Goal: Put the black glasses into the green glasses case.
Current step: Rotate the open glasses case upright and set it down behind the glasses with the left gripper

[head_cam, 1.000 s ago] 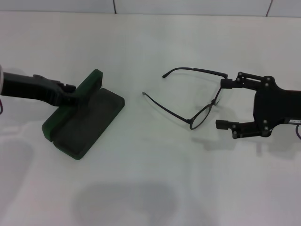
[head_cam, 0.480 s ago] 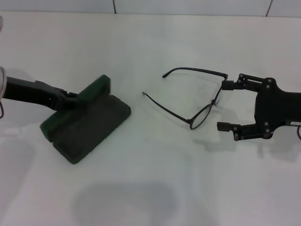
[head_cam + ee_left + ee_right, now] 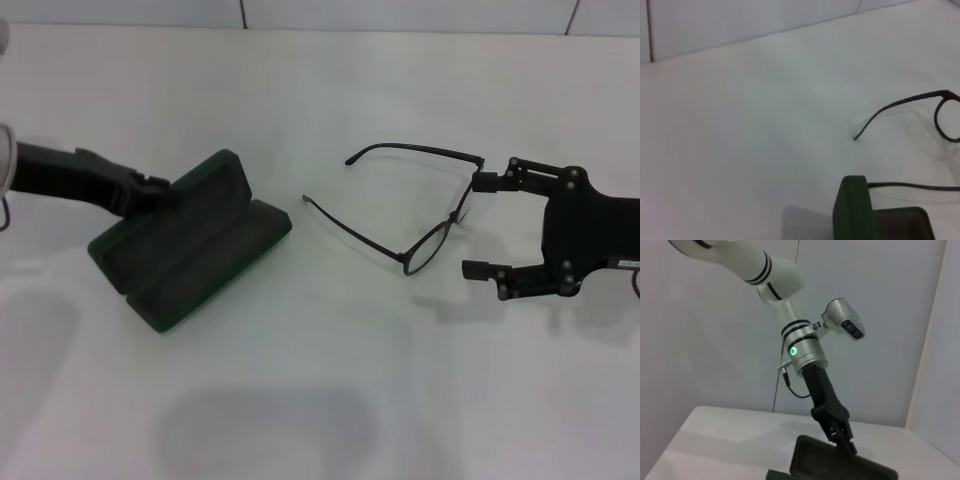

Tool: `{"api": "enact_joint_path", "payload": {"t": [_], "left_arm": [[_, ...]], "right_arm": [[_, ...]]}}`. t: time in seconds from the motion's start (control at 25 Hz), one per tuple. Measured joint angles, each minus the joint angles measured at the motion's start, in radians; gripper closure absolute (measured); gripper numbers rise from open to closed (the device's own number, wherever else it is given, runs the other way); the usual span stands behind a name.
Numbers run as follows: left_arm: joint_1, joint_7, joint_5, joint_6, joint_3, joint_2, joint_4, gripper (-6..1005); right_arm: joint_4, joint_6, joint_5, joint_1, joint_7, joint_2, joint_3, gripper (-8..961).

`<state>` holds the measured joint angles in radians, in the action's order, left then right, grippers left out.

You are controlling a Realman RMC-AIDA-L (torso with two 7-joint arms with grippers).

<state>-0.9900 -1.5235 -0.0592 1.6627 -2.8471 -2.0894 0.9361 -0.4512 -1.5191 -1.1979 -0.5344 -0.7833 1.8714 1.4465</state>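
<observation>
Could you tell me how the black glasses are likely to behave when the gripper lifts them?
The black glasses look thin and wiry, so probably light and easily bent. With the temples unfolded, they may swing or tilt if pinched at one corner by the right gripper.

No writing, label or number can be read on anything here (nothing legible on the things in sight).

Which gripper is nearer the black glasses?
Right. The right gripper brackets the black glasses at their lens end; the left gripper is at the green glasses case, farther off.
</observation>
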Motion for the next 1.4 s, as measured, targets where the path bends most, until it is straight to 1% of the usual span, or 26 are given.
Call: {"api": "enact_joint_path", "payload": {"t": [0.16,0.28,0.44,0.56,0.72,0.88,1.0,1.28,1.4], "left_arm": [[-0.026,0.029,0.0,-0.01,0.0,0.0,-0.004,806],[-0.05,0.066,0.0,-0.011,0.0,0.002,-0.004,805],[-0.096,0.184,-0.019,-0.006,0.0,0.004,-0.022,803],[-0.146,0.259,-0.099,-0.004,0.0,0.004,-0.053,802],[-0.191,0.275,-0.176,-0.008,0.0,0.005,-0.058,801],[-0.213,0.287,-0.2,-0.011,-0.001,0.005,-0.059,799],[-0.218,0.317,-0.19,-0.024,-0.001,0.002,-0.101,798],[-0.244,0.364,-0.176,-0.13,0.0,0.0,-0.253,796],[-0.253,0.389,-0.158,-0.151,0.0,0.0,-0.288,795]], "right_arm": [[0.002,0.0,0.0,0.006,0.004,0.0,0.0,67],[0.001,0.001,0.0,0.013,0.009,0.002,-0.005,67],[0.0,-0.002,0.0,0.017,0.015,0.006,-0.015,67],[-0.001,-0.005,0.0,0.021,0.015,0.008,-0.015,67],[-0.001,-0.007,0.0,0.03,0.015,0.01,-0.015,67],[-0.002,-0.017,0.003,0.041,0.016,0.01,-0.015,67],[-0.003,-0.021,0.005,0.043,0.016,0.011,-0.015,67],[-0.003,-0.04,0.005,0.054,0.016,0.013,-0.015,68],[-0.004,-0.043,0.005,0.063,0.016,0.018,-0.015,68]]}}
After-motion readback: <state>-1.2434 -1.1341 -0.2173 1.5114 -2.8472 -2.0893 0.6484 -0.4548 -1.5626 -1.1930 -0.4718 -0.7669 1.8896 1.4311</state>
